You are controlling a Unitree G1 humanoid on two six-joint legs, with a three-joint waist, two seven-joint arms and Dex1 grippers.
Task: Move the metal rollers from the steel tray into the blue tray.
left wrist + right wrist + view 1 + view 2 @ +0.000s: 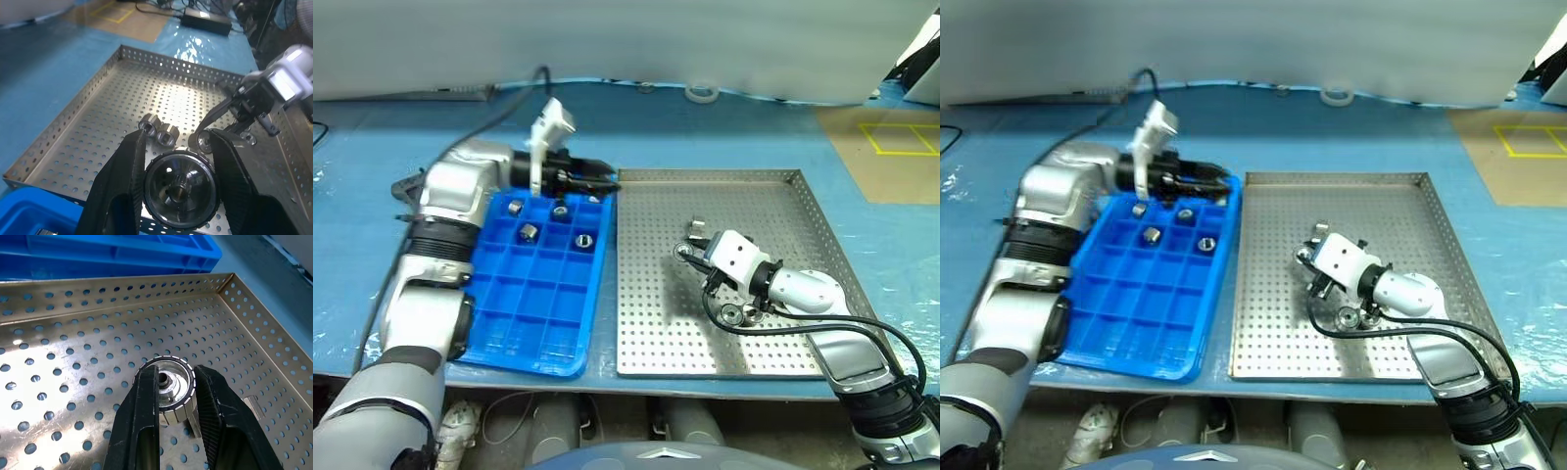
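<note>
Left pincer: located in the upper left of the head view, above the far right corner of the blue tray. In its wrist view, both black fingers are clamped on a metal roller, one finger on each side of it, with the dark centre hole facing the camera.

Right pincer: located in the centre right of the head view, over the steel tray. In its wrist view, the two fingers are clamped on a second roller, which sits low against the perforated floor; whether it touches the floor cannot be determined.

Blue tray: lies on the blue table in the left half of the head view, directly beside the steel tray, long edges nearly touching. Five rollers occupy separate compartments in its far rows.

Steel tray: occupies the centre and right of the head view. Loose rollers on its floor include one in front of the right pincer and one near its cable. The left wrist view shows two more lying side by side.

A roll of tape lies on the table at the top of the frame.
</note>
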